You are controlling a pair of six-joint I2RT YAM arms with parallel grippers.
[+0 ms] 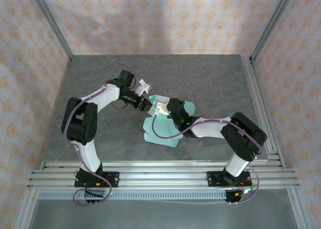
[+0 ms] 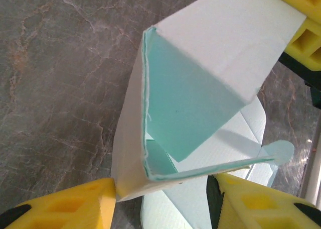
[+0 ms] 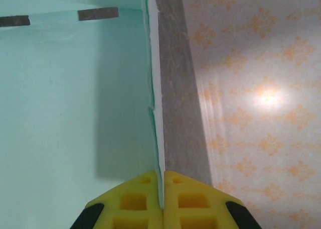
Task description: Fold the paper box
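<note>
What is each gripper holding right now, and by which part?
The right gripper pinches the paper box by the thin edge of one panel. The left gripper straddles a raised corner; whether it grips cannot be told.

White-and-black arms (image 1: 88,156), yellow claw fingertips (image 3: 133,201)

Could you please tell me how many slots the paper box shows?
2, in the right wrist view: one slot at the top left edge, the other just right of it. More may be hidden.
</note>
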